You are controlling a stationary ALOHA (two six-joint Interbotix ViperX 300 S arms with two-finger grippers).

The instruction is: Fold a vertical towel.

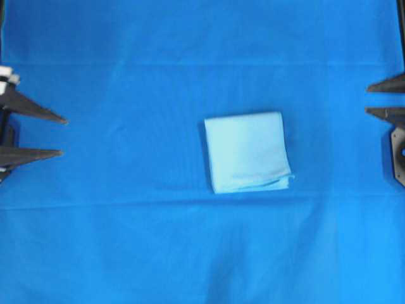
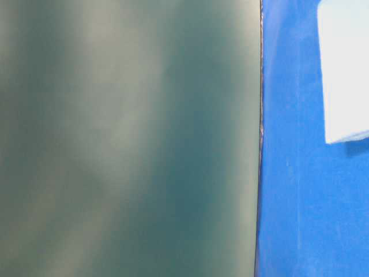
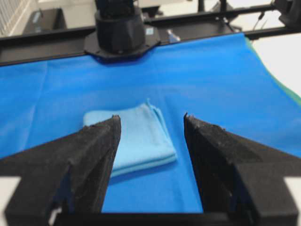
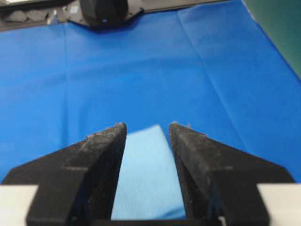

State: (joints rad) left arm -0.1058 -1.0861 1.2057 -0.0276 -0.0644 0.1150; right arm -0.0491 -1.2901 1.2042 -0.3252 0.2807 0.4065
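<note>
The towel (image 1: 248,152), pale sky-blue, lies folded into a small, nearly square stack near the middle of the deep-blue table covering (image 1: 126,63), its layered edges at the front right corner. It also shows ahead of the left jaws (image 3: 138,136), between the right jaws (image 4: 148,174), and at the top right of the table-level view (image 2: 345,69). My left gripper (image 1: 63,136) stands open at the far left edge, well away from the towel. At the far right edge my right gripper (image 1: 367,100) is open too. Neither holds anything.
The opposite arm's black base (image 3: 120,33) stands at the far edge of the covering in the left wrist view, and another base (image 4: 103,12) in the right wrist view. A dark green surface (image 2: 127,138) fills most of the table-level view.
</note>
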